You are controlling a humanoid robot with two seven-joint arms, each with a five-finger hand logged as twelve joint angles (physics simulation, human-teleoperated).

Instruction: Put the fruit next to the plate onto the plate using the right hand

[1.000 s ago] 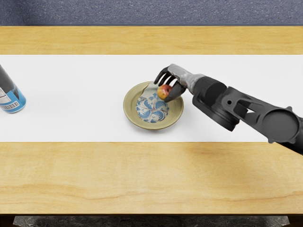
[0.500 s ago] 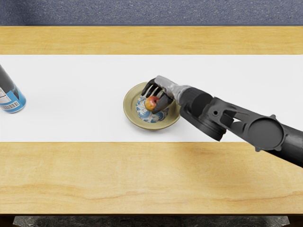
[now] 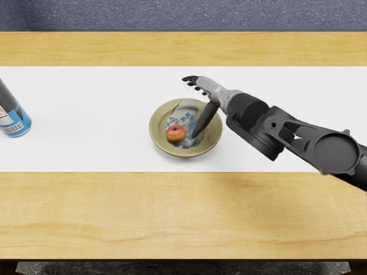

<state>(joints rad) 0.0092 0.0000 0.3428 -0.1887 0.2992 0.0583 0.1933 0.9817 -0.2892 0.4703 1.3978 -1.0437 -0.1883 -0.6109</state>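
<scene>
red fruit (image 3: 176, 133) on plate (image 3: 156, 128), barcode-labelled can (image 3: 12, 118)

A light wooden table (image 3: 172, 217) fills the view, a white band (image 3: 86, 143) crossing it. A dark blue-grey surface (image 3: 172, 14) lies behind.

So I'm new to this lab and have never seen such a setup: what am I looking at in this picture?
This is a simulator's render, seen from a humanoid robot's head camera, which looks down at a slant on a wooden table with a white strip across it. The dark arm coming in from the right ends in the right hand, which has five fingers. They are spread and hold nothing. Beside it is a plate with a blue pattern, and a small red fruit lies on it. At the left edge is a blue can, partly cut off. The left arm is out of view.
</scene>
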